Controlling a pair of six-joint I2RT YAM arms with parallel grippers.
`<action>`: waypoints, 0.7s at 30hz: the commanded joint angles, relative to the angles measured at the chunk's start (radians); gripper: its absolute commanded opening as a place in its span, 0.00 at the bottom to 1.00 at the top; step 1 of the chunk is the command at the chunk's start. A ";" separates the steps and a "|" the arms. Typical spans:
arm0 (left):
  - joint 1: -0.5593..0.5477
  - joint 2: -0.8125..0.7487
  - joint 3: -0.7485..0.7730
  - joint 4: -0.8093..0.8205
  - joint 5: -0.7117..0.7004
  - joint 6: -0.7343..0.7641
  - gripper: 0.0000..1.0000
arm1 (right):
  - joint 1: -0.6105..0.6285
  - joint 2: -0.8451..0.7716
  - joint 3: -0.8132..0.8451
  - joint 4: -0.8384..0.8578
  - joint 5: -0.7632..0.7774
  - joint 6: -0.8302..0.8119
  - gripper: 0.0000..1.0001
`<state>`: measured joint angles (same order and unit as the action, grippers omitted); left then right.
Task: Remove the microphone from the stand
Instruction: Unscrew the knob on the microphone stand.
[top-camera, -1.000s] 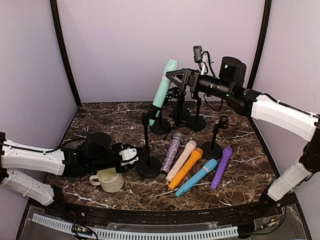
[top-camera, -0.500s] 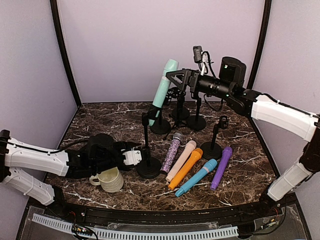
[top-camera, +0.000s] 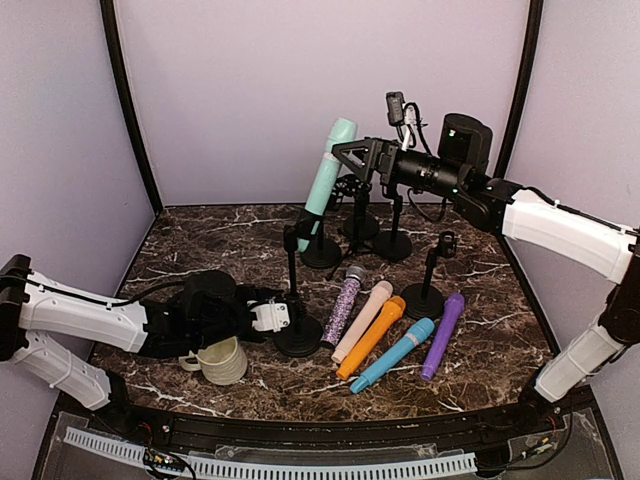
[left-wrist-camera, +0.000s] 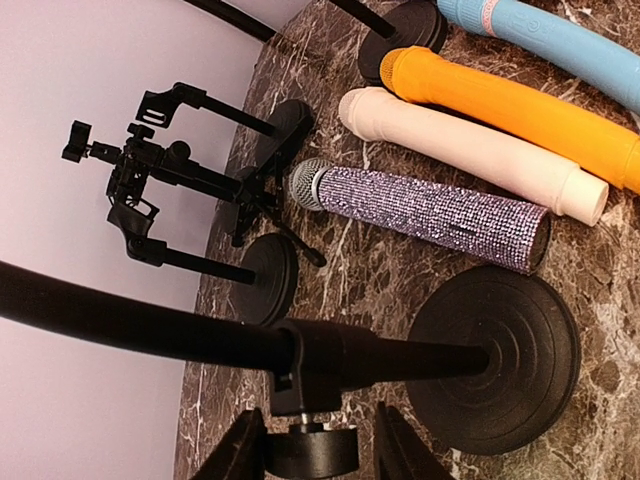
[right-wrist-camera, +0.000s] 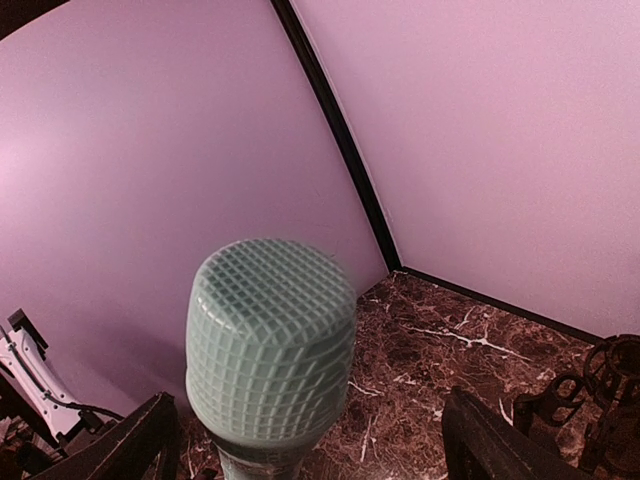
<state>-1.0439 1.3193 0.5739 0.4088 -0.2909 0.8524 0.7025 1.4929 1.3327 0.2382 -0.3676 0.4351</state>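
At twelve o'clock on the dark marbled counter (top-camera: 200, 240), the mint-green mesh-headed microphone (top-camera: 328, 170) sits in its black stand (top-camera: 321, 253) inside the spread right hand (right-wrist-camera: 305, 440), while the left hand (top-camera: 280, 318), part-spread astride a knob (left-wrist-camera: 310, 455), has slid toward three o'clock to the same black stand: lifting hasn't begun.

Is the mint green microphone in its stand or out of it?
In its stand: the mint microphone leans upward from the black stand, and the right gripper has open jaws flanking its head.

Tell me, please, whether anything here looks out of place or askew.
A cream mug sits by the left gripper, the only non-audio item. The mint microphone leans steeply in its front stand; nothing looks spilled or broken.
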 joint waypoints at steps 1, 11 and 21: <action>-0.005 0.024 0.024 0.021 -0.044 -0.025 0.37 | 0.002 -0.016 -0.012 0.036 -0.011 -0.001 0.91; -0.005 -0.015 0.032 -0.046 -0.034 -0.145 0.27 | 0.000 -0.019 -0.018 0.041 -0.010 0.002 0.91; 0.015 -0.051 0.054 -0.161 0.115 -0.423 0.18 | 0.000 -0.013 -0.018 0.056 -0.017 0.016 0.91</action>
<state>-1.0393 1.3003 0.5949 0.3088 -0.2703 0.5777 0.7025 1.4929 1.3224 0.2398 -0.3702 0.4427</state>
